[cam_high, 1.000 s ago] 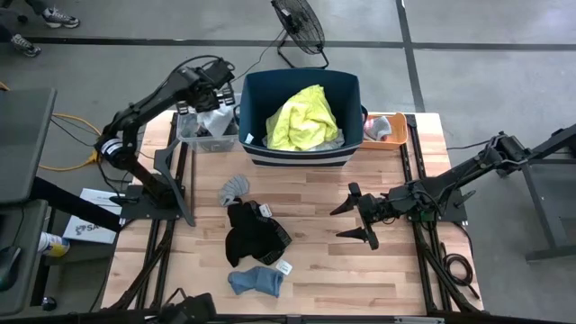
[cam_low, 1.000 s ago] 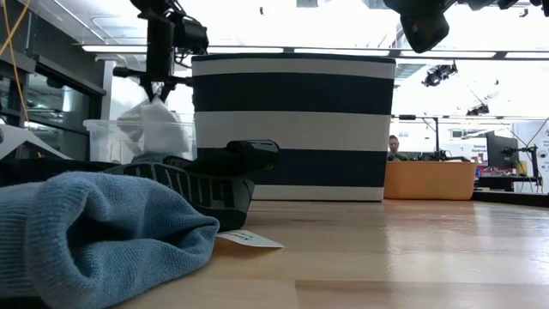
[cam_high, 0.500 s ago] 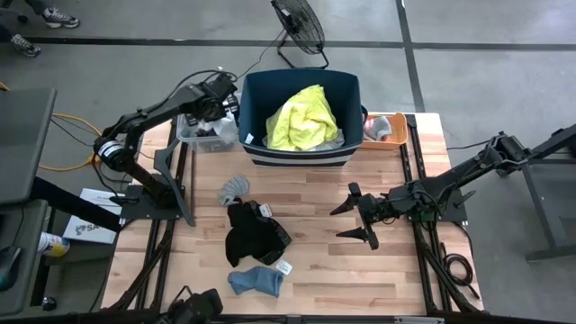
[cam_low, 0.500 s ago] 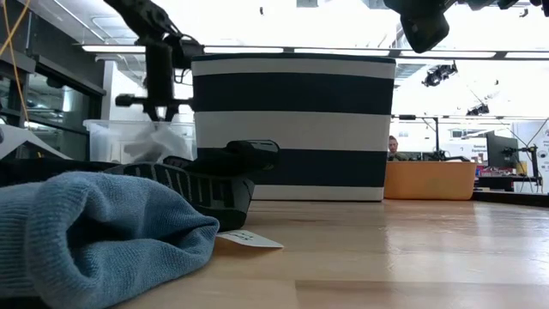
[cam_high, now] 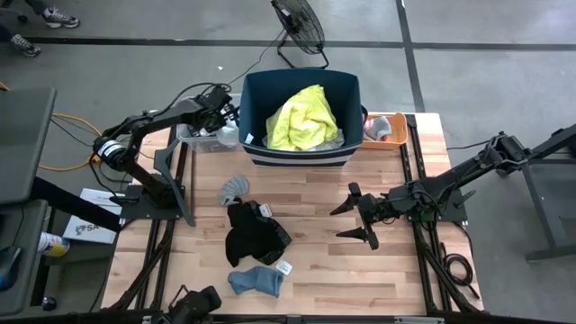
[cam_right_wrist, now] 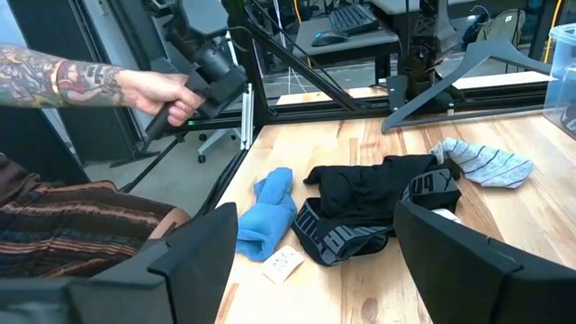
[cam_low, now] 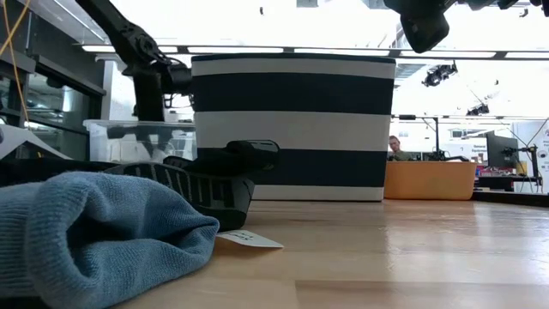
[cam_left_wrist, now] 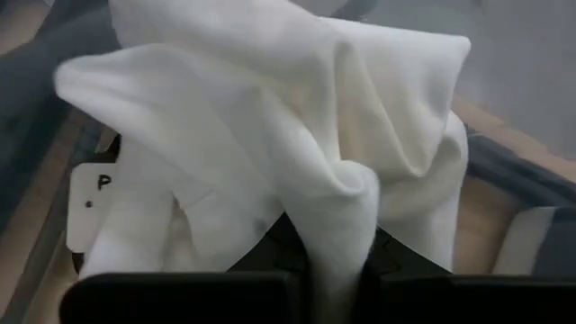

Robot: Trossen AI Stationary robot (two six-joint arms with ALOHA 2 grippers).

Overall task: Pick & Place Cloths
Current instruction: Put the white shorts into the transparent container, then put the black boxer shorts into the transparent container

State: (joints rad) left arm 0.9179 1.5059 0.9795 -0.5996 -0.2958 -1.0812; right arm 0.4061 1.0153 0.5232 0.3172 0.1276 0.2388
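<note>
At the far left of the table, the left gripper (cam_high: 221, 131) is pinching a white cloth (cam_left_wrist: 270, 135) inside the clear bin (cam_high: 191, 135). I judge the lowering step is on; next it must let go. The right gripper (cam_high: 358, 216) waits spread above the table's middle, empty.
</note>
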